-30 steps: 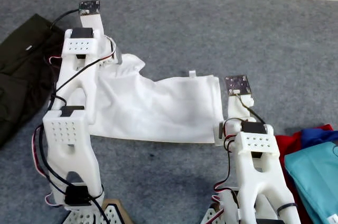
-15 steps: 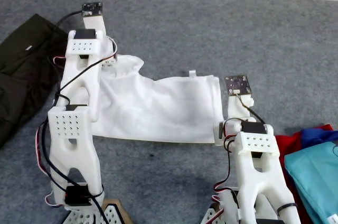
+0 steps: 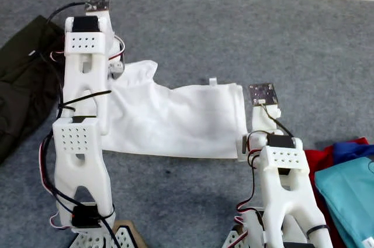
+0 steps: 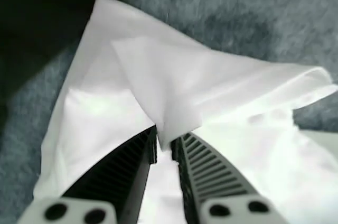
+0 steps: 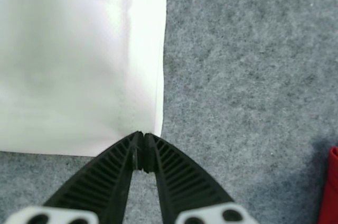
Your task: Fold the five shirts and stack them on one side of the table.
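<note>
Pinching a raised fold of the white shirt (image 4: 211, 92), the left hand (image 4: 165, 147) has its fingers drawn nearly together, with cloth caught between the tips. The shirt peaks up from those tips and falls away on both sides of them. A dark garment (image 3: 23, 84) lies crumpled on the counter (image 3: 245, 31), just outboard of the left hand. The right hand (image 5: 141, 152) is closed tight, its tips meeting on the shirt's near corner at the hem. The rest of the shirt lies flat on the grey counter, stretched between the two hands, with one long edge running straight ahead from the right hand's tips. The red, blue and teal shirts (image 3: 347, 192) sit stacked well outboard of the right hand, apart from the white one.
</note>
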`<action>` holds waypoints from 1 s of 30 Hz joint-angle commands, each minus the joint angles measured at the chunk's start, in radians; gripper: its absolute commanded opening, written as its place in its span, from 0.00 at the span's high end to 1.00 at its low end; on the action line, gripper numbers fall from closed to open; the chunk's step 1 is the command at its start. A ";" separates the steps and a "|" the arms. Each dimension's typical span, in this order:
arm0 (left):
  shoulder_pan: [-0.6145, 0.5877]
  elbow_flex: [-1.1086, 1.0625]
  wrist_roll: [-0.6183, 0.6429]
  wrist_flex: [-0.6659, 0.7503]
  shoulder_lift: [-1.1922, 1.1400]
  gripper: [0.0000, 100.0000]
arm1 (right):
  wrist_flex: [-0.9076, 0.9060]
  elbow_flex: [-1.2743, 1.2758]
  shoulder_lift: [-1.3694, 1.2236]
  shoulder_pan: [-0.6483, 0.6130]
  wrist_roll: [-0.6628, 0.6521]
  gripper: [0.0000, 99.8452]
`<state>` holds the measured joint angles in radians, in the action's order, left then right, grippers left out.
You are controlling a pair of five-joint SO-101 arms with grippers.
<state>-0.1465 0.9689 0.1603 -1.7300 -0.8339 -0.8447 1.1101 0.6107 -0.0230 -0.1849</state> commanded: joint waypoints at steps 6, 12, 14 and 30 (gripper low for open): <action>0.002 -0.076 0.005 -0.040 0.018 0.99 | -0.001 -0.041 0.005 0.005 0.000 0.98; 0.002 -0.130 0.003 -0.043 0.096 0.99 | 0.001 -0.041 0.005 0.007 0.000 0.98; 0.002 -0.208 0.002 -0.043 0.173 0.99 | 0.013 -0.039 0.005 0.008 0.000 0.98; -0.150 -1.211 -0.183 0.299 0.742 0.99 | 0.022 -0.038 0.005 0.010 0.000 0.98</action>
<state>-0.2417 -0.0468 0.0161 -1.5581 -0.2279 -0.8355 1.1101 0.6107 -0.0230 -0.1849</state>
